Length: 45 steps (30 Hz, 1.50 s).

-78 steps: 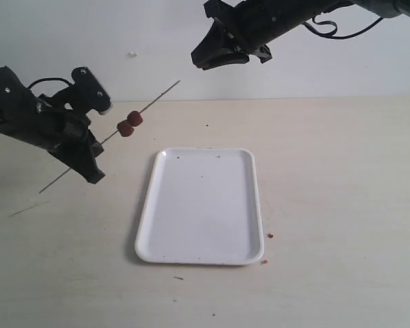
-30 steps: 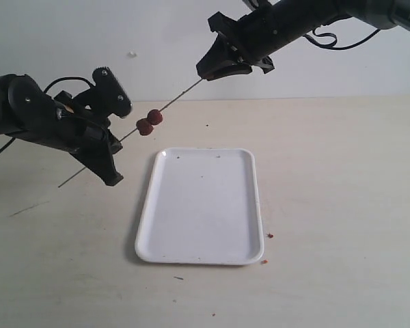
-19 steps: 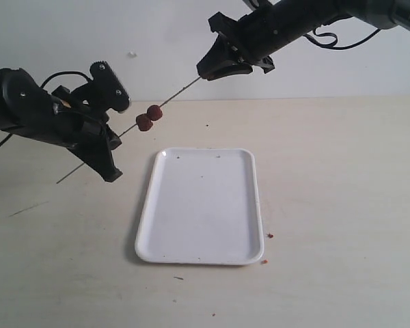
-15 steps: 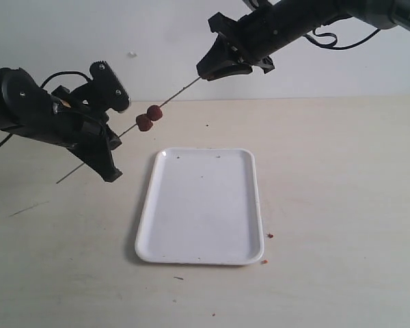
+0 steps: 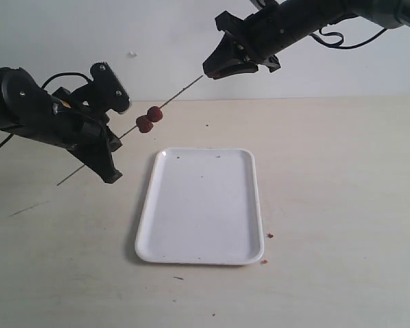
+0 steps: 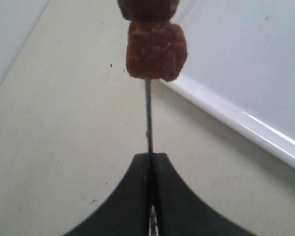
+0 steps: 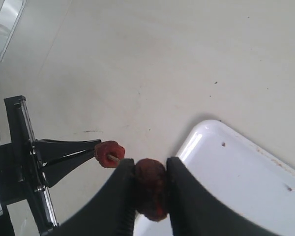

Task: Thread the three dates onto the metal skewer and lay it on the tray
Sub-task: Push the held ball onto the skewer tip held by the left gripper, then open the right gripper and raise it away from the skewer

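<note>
My left gripper [image 5: 115, 141] is shut on the thin metal skewer [image 5: 178, 94], which slopes up and to the right above the table. Two dark red dates [image 5: 149, 118] sit side by side on the rod just beyond the fingers; in the left wrist view the nearer date [image 6: 156, 49] is close above the shut gripper [image 6: 151, 158]. My right gripper [image 5: 212, 71] hovers at the skewer's upper tip. In the right wrist view it [image 7: 150, 169] is shut on the third date [image 7: 151, 189], in line with a threaded date [image 7: 108, 153]. The white tray [image 5: 145, 219] lies below.
Tiny reddish crumbs [image 5: 269, 236] lie on the table by the tray's near right corner. The beige table [image 5: 342, 178] stretches to the right of the tray. A pale wall [image 5: 157, 41] rises behind the arms.
The left arm carried the skewer right and up, and the right gripper came down to its tip. In the last half second the right gripper shifted slightly right; the skewer stayed put.
</note>
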Motion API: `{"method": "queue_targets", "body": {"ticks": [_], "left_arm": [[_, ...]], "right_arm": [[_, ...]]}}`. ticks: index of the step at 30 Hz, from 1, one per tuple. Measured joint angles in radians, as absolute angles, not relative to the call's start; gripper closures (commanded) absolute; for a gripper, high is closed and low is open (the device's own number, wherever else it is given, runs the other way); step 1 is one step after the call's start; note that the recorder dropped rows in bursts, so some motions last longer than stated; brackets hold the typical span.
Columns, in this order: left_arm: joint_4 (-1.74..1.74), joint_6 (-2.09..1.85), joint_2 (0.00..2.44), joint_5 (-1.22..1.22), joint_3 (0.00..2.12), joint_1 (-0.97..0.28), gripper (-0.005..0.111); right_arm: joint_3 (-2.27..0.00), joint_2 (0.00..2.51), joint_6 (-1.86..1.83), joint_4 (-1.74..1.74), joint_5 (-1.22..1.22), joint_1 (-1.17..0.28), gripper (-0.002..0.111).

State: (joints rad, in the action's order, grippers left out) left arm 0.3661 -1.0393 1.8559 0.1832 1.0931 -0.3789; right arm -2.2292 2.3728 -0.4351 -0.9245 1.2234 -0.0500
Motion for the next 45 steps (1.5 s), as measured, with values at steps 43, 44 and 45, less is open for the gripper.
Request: {"method": "queue_targets", "body": {"ticks": [43,44,45], "left_arm": [[0.393,-1.045,1.856,0.158,1.093,-0.411,0.107],[0.393,-1.047,1.856,0.156,1.093,-0.416,0.107],[0.394,-1.047,1.856,0.155,1.093,-0.42,0.107]], "right_arm": [[-2.229,2.373,-0.437,-0.939,1.217,-0.086,0.087],[-2.229,2.373,-0.437,-0.935,1.217,-0.086,0.087],[-2.229,2.373,-0.437,-0.935,1.217,-0.088,0.087]]}}
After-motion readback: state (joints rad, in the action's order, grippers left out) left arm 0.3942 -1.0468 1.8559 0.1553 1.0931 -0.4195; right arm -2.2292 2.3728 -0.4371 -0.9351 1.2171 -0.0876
